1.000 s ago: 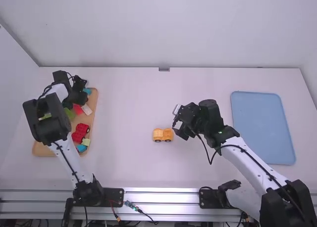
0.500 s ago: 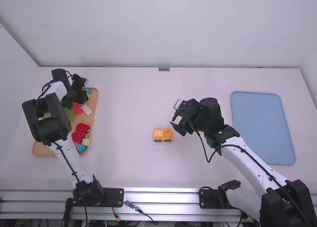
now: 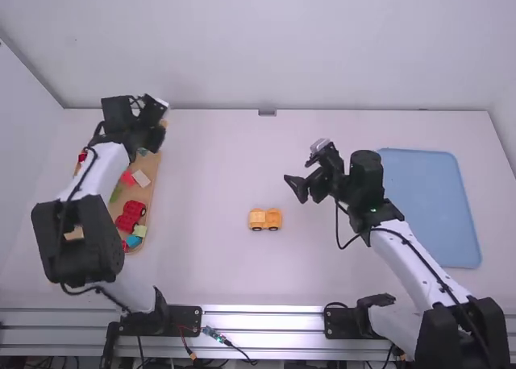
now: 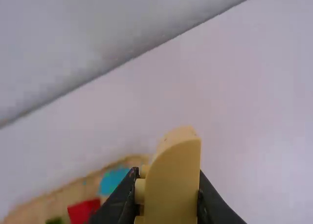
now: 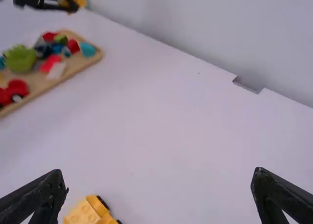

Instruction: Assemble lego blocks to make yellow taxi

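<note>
At the tray's far end in the high view is my left gripper (image 3: 161, 121). The left wrist view has my left gripper (image 4: 168, 204) shut on a yellow block (image 4: 172, 185) with a curved top, held above the tray's corner. An orange-yellow car base (image 3: 265, 219) with dark wheels stands mid-table; in the right wrist view the car base (image 5: 89, 213) is at the lower edge. My right gripper (image 3: 300, 188) is beyond and to the right of the car base, above the table. Seen from its wrist, my right gripper (image 5: 159, 185) is wide open, nothing between its fingers.
The wooden tray (image 3: 151, 176) at the left holds several loose blocks, among them a red car piece (image 3: 131, 216), a white block (image 3: 141, 178) and a light blue one (image 5: 88, 49). A blue tray (image 3: 429, 208) lies at the right. The wall (image 3: 266, 47) rises behind the table.
The left gripper has risen from the tray and shifted slightly right, bringing the yellow block up. The right gripper has moved away from the car base, up the picture and to the right.
</note>
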